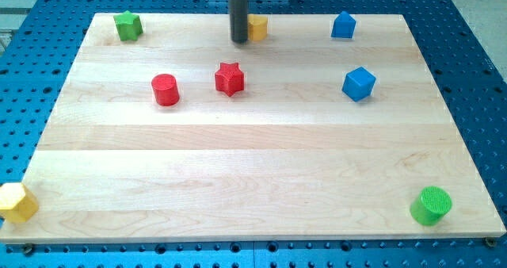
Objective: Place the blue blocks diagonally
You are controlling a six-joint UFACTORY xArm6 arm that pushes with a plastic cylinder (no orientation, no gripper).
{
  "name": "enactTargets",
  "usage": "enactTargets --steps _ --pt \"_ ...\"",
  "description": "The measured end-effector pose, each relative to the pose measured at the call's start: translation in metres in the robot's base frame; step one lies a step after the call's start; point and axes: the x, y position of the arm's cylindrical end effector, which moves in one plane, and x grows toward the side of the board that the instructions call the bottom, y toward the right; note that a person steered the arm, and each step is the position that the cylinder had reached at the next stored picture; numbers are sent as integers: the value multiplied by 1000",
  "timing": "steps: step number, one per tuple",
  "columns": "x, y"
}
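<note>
Blue blocks, a house-shaped blue block (343, 25) and a blue cube (358, 83), already sit nearly diagonal on the worktop (238, 165), both well right of our tip (239, 40). We carry no hand, only a rod touching neither; little remains.

- You see a straight dark grey rod, smooth and cylindrical.
- My tip (239, 40) ends blunt and flat.
- Pale grey metal mount plate sits above it.

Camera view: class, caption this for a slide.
My tip beside the yellow block; two blue blocks sit at right.
</note>
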Motion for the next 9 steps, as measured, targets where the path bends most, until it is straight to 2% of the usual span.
enactTargets --steps 1,2,3,4,7,9 --pt "-18 6" --pt "8 6" --pt "58 15" --pt "66 41" --pt "66 54" --pt "102 61"
